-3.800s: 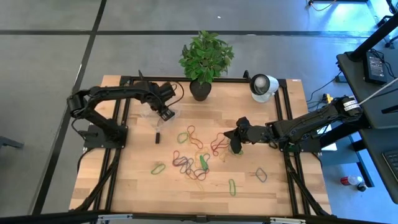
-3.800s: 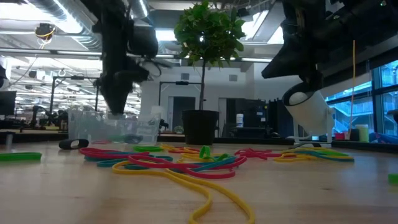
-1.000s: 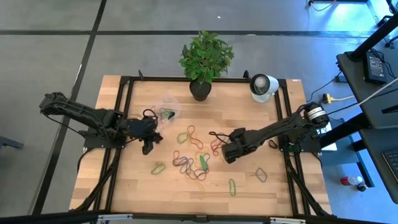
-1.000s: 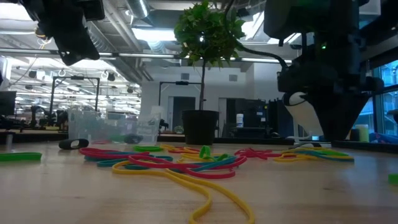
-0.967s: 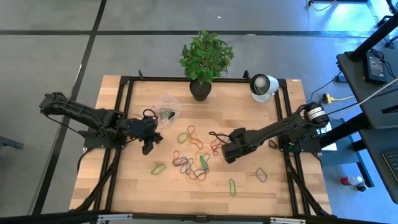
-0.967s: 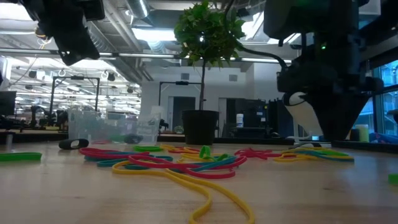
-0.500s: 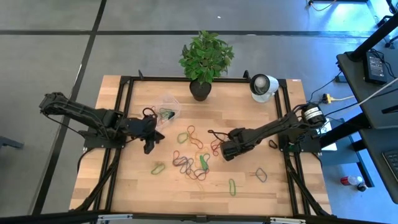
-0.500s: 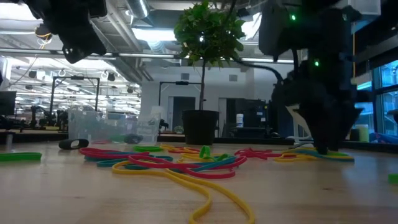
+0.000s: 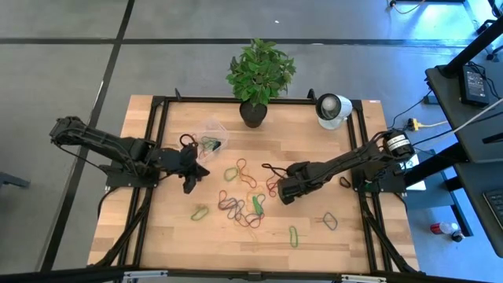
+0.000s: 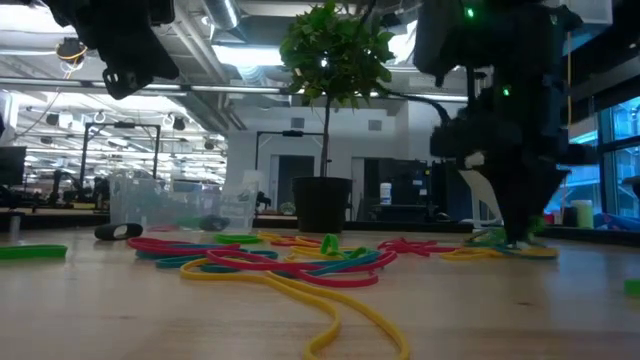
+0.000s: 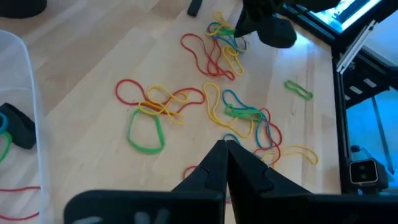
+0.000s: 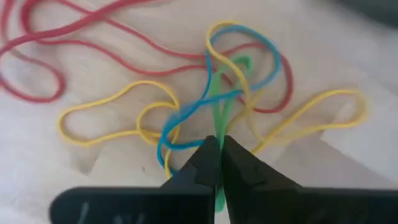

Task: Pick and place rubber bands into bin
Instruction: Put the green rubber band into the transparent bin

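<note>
The right gripper (image 12: 218, 148) is down at the table with its fingers (image 12: 200, 163) pressed together on a green band (image 12: 218, 115), which runs out from between the tips. Just past the tips, that band crosses a tangle of blue, yellow and red bands (image 12: 186, 112) lying flat on the wood. In the low view the same gripper (image 10: 515, 238) touches down among yellow and green loops at the table surface.

The left gripper (image 11: 225, 149) hangs above the table with its fingers (image 11: 208, 167) closed on nothing. Ahead of the tips lie scattered bands (image 11: 186, 106): a tangle of blue, yellow, green and red nearest, then red and yellow ones, then a mixed knot farther off. To one side of the fingers stands the clear bin (image 11: 25, 124), with a few bands inside.

From above, the bin (image 9: 211, 137) sits just beyond the left gripper (image 9: 191, 167), near the plant pot (image 9: 253, 113). The bands (image 9: 244, 196) spread between the two grippers, the right one (image 9: 284, 189) at their edge.
</note>
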Robot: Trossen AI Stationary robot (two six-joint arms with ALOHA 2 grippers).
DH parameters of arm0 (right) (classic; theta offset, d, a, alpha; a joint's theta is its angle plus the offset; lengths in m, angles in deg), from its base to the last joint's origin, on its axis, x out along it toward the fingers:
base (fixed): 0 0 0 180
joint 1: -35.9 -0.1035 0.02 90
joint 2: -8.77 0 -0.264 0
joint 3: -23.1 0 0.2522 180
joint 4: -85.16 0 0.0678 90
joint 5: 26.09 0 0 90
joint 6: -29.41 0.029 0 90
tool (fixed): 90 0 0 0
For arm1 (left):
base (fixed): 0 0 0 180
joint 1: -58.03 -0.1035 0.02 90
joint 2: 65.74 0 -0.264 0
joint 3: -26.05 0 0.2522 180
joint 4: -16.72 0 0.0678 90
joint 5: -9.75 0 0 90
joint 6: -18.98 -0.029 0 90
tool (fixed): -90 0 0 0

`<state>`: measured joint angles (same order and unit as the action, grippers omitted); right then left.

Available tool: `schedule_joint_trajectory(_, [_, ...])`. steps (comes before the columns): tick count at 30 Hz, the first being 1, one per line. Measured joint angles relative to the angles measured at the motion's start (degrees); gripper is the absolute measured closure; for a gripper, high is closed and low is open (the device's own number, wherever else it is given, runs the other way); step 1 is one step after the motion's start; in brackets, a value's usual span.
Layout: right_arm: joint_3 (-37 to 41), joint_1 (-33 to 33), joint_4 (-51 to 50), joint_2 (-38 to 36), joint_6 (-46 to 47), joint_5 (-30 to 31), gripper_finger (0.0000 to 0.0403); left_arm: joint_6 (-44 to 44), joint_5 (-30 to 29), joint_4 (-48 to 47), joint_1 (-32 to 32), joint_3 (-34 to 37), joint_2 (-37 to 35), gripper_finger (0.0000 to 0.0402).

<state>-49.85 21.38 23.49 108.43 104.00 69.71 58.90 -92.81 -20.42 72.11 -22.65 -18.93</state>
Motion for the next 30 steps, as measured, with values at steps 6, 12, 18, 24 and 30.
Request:
schedule_joint_trajectory(6, [-5.91, 0.00, -8.38, -0.45, -4.43, 1.23, 0.0396, 1.42, -1.48, 2.52, 0.00, 0.00, 0.00, 0.0400])
schedule_joint_trajectory(12, [-13.11, 0.00, -19.64, -0.44, -7.91, 2.93, 0.0393, 1.55, -1.45, 3.84, -0.02, 0.00, 0.00, 0.0400])
schedule_joint_trajectory(18, [-18.30, 0.00, -23.39, -0.44, -15.30, 0.17, 0.0398, 4.42, -1.32, 4.08, 0.00, 0.00, 0.00, 0.0400])
schedule_joint_trajectory(24, [-18.92, 0.13, -24.39, -0.46, -17.19, 3.72, 0.0401, 4.46, -1.29, 4.10, 0.00, 0.00, 0.00, 0.0400])
schedule_joint_trajectory(30, [-18.95, 0.09, -20.81, -0.40, -16.01, 6.27, 0.0401, 4.46, -1.28, 4.29, 0.00, 0.00, 0.00, 0.0400])
